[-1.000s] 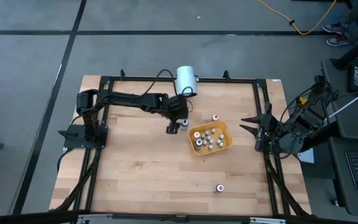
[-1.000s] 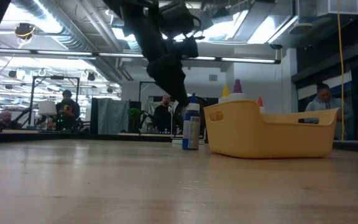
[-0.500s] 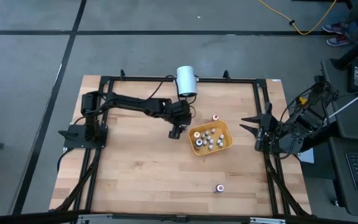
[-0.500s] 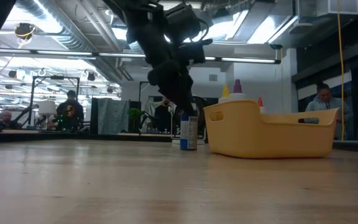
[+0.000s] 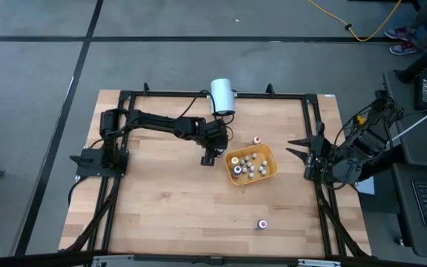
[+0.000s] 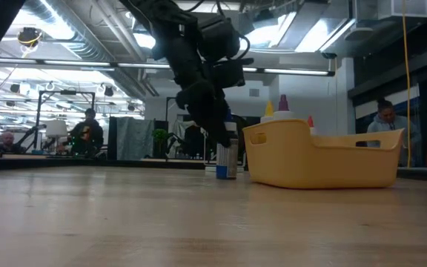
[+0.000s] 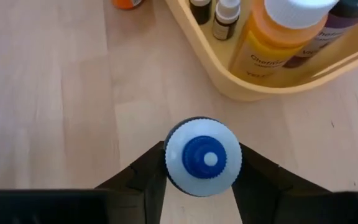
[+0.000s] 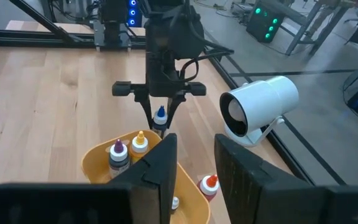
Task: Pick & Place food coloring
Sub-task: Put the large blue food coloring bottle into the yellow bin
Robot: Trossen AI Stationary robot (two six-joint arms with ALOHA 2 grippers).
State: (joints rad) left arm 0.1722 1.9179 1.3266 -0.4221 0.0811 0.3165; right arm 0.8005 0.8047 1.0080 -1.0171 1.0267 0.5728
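Observation:
A small food coloring bottle with a blue cap [image 7: 202, 157] stands upright on the wooden table, just left of the yellow tray [image 5: 271, 172]. My left gripper [image 5: 210, 156] reaches down over it from the table's left, its two dark fingers closed against the bottle's sides. In the low view the gripper hides part of the bottle's cap and its lower body [image 6: 228, 165] shows. Several more bottles stand in the tray. My right gripper [image 8: 195, 163] waits at the table's right edge, open, with nothing between its fingers. My left gripper pinches the bottle's white shoulder [image 7: 169, 169] below the blue cap, one finger [image 7: 143, 182] on each side. The fingers slant down from above and from the table's left. The bottle stands upright with its base on the table.
One loose bottle with a red cap [image 5: 258, 139] stands beyond the tray, and another [image 5: 262, 223] stands toward the near edge. A big white cylinder [image 5: 222, 96] sits on the frame at the far edge. Black frame rails border the table.
My left gripper has come down and a little toward the tray, over the blue-capped bottle. Its fingers, which stood wider apart beside the bottle, now close on its sides. The bottle still stands on the table.

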